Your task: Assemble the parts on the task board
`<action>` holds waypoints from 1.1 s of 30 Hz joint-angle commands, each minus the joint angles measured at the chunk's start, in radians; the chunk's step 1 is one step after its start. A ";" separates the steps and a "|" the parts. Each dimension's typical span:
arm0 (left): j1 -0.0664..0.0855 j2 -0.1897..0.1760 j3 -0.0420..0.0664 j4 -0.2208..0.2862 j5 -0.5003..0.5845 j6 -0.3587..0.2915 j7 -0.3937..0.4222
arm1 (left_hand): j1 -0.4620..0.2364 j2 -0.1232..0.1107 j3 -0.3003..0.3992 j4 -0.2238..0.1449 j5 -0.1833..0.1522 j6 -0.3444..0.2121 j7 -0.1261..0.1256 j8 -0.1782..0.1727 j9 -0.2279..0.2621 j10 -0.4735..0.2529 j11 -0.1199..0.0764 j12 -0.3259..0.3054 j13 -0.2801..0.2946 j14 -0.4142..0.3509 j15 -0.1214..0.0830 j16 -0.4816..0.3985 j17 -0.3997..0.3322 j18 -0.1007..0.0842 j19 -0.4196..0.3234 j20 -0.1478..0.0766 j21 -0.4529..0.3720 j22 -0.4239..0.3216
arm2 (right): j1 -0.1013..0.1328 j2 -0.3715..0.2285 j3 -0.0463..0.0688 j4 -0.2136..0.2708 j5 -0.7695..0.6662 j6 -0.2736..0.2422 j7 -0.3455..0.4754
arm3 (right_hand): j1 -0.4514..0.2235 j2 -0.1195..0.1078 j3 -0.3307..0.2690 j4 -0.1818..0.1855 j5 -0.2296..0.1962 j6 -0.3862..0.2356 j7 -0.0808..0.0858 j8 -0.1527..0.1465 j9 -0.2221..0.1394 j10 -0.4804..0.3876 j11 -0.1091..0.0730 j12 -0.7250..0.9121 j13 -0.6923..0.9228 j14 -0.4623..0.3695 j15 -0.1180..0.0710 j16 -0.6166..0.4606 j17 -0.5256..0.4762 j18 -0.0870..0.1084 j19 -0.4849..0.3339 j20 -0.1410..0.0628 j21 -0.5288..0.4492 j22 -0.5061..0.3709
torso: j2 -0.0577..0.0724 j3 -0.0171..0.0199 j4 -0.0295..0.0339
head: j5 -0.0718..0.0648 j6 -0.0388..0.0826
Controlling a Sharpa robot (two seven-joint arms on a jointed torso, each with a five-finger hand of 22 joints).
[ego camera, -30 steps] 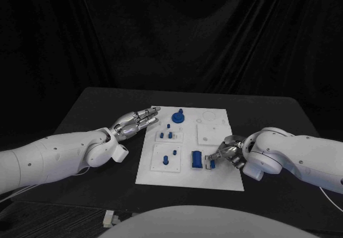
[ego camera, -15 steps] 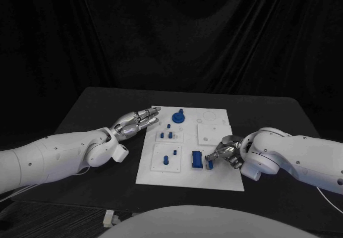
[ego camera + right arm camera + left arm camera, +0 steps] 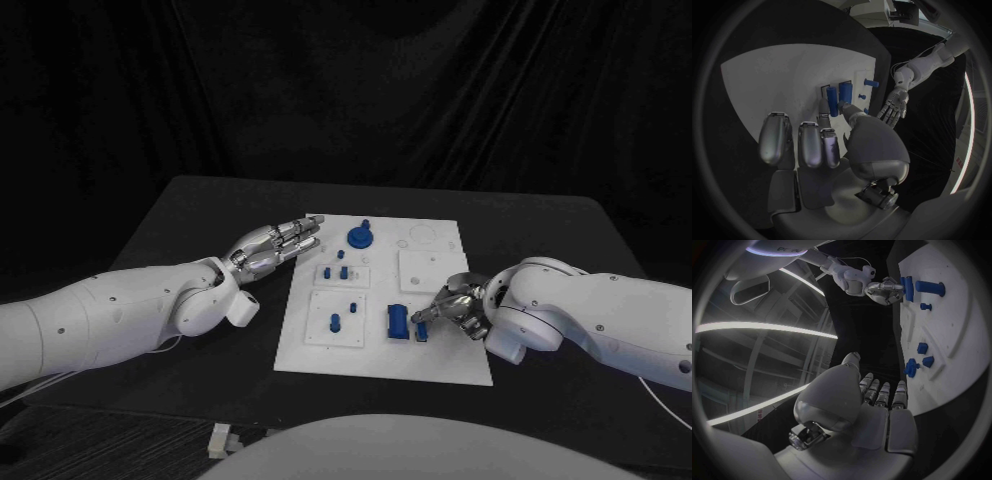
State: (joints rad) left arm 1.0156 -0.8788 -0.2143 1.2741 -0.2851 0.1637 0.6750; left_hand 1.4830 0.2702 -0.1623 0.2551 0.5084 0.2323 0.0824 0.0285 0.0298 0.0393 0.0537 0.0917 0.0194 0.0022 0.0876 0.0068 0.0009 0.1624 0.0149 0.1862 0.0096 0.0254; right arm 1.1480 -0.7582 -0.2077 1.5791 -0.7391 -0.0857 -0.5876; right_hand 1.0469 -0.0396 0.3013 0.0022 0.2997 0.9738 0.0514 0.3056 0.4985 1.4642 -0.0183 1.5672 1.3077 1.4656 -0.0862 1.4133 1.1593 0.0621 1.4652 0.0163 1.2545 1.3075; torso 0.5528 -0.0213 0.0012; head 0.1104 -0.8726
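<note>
Task board: the white task board [image 3: 378, 345] lies flat on the black table [image 3: 188, 210], between the two hands, with blue parts standing or lying on it.
Right hand: the right hand [image 3: 454, 305] sits at the board's near right edge, fingers curled toward a small blue peg [image 3: 426, 331]. In the right wrist view the thumb and a fingertip [image 3: 844, 105] reach that peg, so I judge it pinched or just being seated; whether the grip is firm I cannot tell.
Blue block: a taller blue block [image 3: 395, 321] stands just beside the peg, on the side away from the right palm, very near the fingertips.
Left hand: the left hand [image 3: 274, 246] hovers flat with fingers stretched out, holding nothing, just off the board's far left edge.
Other parts: a round blue knob [image 3: 359, 235] and two small pegs [image 3: 338, 271] stand just beyond the left hand's fingertips; another blue peg [image 3: 335, 321] stands further toward the robot.
Risk, slip: the pinch looks shallow, so the small peg could tilt or drop out if pressed down off-line with its hole.
Risk, knock: the curled fingers crowd the blue block; a sideways correction could nudge it.
Risk, board shift: nothing visibly pins the board, so a hard push from the right hand might slide it toward the left hand.
</note>
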 commanded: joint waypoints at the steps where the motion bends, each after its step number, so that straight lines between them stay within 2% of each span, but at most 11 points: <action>1: -0.001 0.002 0.001 0.001 0.006 0.012 0.011 | 0.007 0.005 0.008 0.000 0.003 -0.002 0.007 0.005 0.001 -0.001 0.009 0.002 0.001 -0.002 0.004 -0.007 -0.001 0.010 0.003 0.006 0.004 0.000 | -0.003 0.000 0.000 0.001 -0.013 0.011 -0.011 | -0.019 -0.003 -0.022 0.012 -0.024 0.002 0.010 -0.004 -0.003 0.107 0.002 0.004 0.263 0.041 0.002 -0.002 0.001 0.009 0.018 0.007 -0.006 0.168 | 0.000 -0.0001 0.0000 | -0.001 0.000; 7: -0.001 0.002 0.001 0.001 0.006 0.013 0.010 | 0.007 0.005 0.008 0.000 0.003 -0.002 0.007 0.005 0.001 -0.001 0.009 0.002 0.001 -0.002 0.004 -0.007 -0.001 0.010 0.003 0.006 0.004 0.000 | -0.003 -0.001 0.000 0.001 -0.014 0.017 -0.013 | -0.028 -0.006 -0.037 0.022 -0.040 0.002 0.010 -0.005 -0.006 0.107 0.002 0.004 0.263 0.041 0.003 -0.002 0.001 0.009 0.019 0.007 -0.006 0.168 | 0.000 0.0002 -0.0006 | 0.001 0.000; 23: -0.001 0.003 0.001 0.000 0.006 0.013 0.008 | 0.006 0.005 0.009 -0.001 0.003 -0.002 0.006 0.005 0.001 -0.001 0.007 0.002 0.001 -0.002 0.006 -0.006 -0.001 0.009 0.003 0.007 0.003 0.000 | -0.003 -0.020 0.000 0.010 -0.043 0.031 -0.017 | -0.014 -0.002 -0.039 0.017 -0.029 0.010 0.006 -0.002 -0.007 0.107 0.000 0.004 0.263 0.041 0.001 -0.002 0.001 0.009 0.019 0.007 -0.007 0.168 | 0.000 0.0000 -0.0003 | -0.002 0.000; 30: -0.001 0.003 0.001 0.001 0.006 0.013 0.008 | 0.006 0.005 0.009 -0.001 0.003 -0.002 0.006 0.005 0.001 -0.001 0.006 0.002 0.001 -0.001 0.006 -0.006 0.000 0.009 0.003 0.007 0.004 0.000 | -0.003 -0.042 0.000 0.024 -0.053 0.015 -0.014 | -0.015 -0.001 -0.046 0.020 -0.028 0.019 0.004 0.004 -0.006 0.107 -0.002 0.004 0.263 0.041 0.000 -0.002 0.002 0.009 0.019 0.006 -0.008 0.168 | 0.000 0.0001 -0.0009 | 0.001 0.000; 32: -0.001 0.003 0.001 0.000 0.006 0.013 0.007 | 0.006 0.005 0.009 -0.001 0.003 -0.002 0.006 0.005 0.001 -0.001 0.006 0.002 0.001 -0.001 0.006 -0.006 0.000 0.009 0.003 0.007 0.004 0.000 | -0.002 -0.053 0.000 0.032 -0.061 0.007 -0.011 | -0.051 -0.011 -0.077 0.047 -0.077 0.027 0.003 0.012 -0.002 0.107 -0.003 0.004 0.263 0.042 -0.001 -0.001 0.003 0.009 0.019 0.005 -0.008 0.168 | 0.000 0.0002 -0.0010 | -0.001 0.000; 33: -0.002 0.003 0.001 0.000 0.006 0.013 0.007 | 0.006 0.005 0.009 -0.001 0.003 -0.002 0.006 0.005 0.001 -0.001 0.006 0.002 0.001 -0.001 0.006 -0.006 0.000 0.009 0.003 0.007 0.004 0.000 | -0.002 -0.057 0.000 0.035 -0.062 0.006 -0.011 | -0.055 -0.011 -0.085 0.053 -0.086 0.026 0.003 0.014 -0.002 0.107 -0.004 0.004 0.263 0.041 -0.002 -0.001 0.002 0.009 0.020 0.004 -0.009 0.168 | 0.000 0.0002 -0.0011 | -0.001 0.000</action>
State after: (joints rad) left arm 1.0153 -0.8772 -0.2144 1.2729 -0.2851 0.1670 0.6726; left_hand 1.4830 0.2702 -0.1594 0.2522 0.5084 0.2323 0.0823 0.0285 0.0296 0.0392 0.0537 0.0917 0.0194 0.0022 0.0876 0.0068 0.0016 0.1625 0.0187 0.1900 0.0096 0.0254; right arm 1.1475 -0.8117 -0.2082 1.6073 -0.7812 -0.0708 -0.5891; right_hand 1.0013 -0.0499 0.2281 0.0500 0.2266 0.9917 0.0550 0.3145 0.4949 1.4642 -0.0183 1.5672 1.3075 1.4656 -0.0862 1.4133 1.1610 0.0620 1.4651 0.0163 1.2507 1.3074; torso 0.5527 -0.0212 0.0004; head 0.1103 -0.8726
